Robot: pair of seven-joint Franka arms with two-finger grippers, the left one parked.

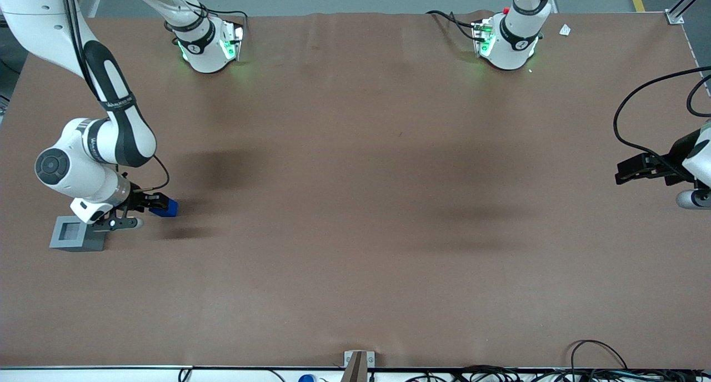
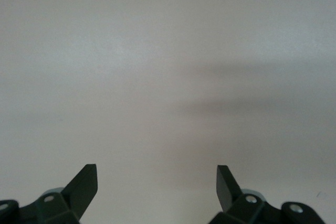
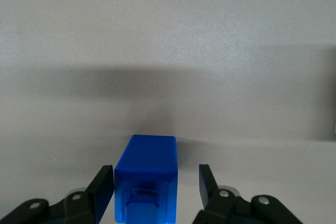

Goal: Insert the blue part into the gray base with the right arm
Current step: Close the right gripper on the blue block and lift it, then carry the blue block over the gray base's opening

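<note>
The right arm [image 1: 94,149] reaches low over the brown table [image 1: 355,204] at its own working end, and its gripper [image 1: 149,203] sits around the blue part [image 1: 165,207] — in the right wrist view the blue part [image 3: 147,184] lies between the two black fingers [image 3: 103,190], with a gap showing on each side, so the jaws are spread and not clamped on it. The gray base [image 1: 72,233] stands just beside the gripper, slightly nearer the front camera, its square recess facing up.
</note>
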